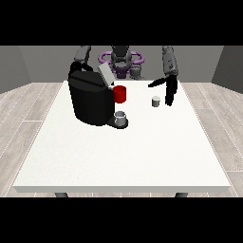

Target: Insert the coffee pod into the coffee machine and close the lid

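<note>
Front view: small pale grey coffee pod [155, 101] upright beside straight-fingered hand [169, 91] at view's right

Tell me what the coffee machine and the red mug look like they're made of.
Coffee machine: probably plastic, matte black with only faint highlights; its raised lid looks light grey, possibly metal. Red mug: maybe glazed ceramic or plastic, an even red surface.

The boxy black coffee machine [90, 100] looks like matt plastic, its raised lid [105, 74] a smooth grey. Beside it, the red cup [120, 94] appears evenly coloured. The white surface [123, 152] beneath is smooth and matt.
</note>
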`<move>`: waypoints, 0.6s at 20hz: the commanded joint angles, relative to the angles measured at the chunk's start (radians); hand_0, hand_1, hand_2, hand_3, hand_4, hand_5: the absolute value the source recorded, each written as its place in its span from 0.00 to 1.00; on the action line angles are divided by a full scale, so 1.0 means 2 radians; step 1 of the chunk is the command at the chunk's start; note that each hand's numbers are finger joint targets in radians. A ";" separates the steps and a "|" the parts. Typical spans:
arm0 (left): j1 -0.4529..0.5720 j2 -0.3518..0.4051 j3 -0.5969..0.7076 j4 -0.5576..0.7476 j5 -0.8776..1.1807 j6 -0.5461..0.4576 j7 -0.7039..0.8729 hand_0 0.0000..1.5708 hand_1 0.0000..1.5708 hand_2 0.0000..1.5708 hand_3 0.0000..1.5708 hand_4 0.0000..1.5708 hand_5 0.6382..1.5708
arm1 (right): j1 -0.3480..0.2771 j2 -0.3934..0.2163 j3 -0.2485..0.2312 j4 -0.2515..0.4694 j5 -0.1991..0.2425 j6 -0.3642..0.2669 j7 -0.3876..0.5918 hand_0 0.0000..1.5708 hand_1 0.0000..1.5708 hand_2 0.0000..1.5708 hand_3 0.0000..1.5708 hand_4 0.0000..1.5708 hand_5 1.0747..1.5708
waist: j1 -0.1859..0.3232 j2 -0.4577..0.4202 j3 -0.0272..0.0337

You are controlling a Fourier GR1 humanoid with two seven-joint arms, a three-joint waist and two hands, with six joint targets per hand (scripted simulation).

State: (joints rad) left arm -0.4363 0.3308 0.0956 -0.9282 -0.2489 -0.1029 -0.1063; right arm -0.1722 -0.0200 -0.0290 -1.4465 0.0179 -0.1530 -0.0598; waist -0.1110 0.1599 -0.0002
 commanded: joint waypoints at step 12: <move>-0.035 0.011 -0.027 0.116 -0.098 0.049 -0.027 0.38 0.38 0.46 0.30 0.00 1.00 | -0.014 0.002 0.005 0.020 0.000 0.004 0.014 0.00 0.00 0.00 0.00 0.29 1.00 | -0.019 0.007 -0.0001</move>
State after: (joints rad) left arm -0.4949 0.3582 0.0626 -0.7503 -0.3899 -0.0427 -0.1407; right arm -0.1998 -0.0262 -0.0340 -1.3929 0.0156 -0.1441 -0.0541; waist -0.1284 0.1702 -0.0001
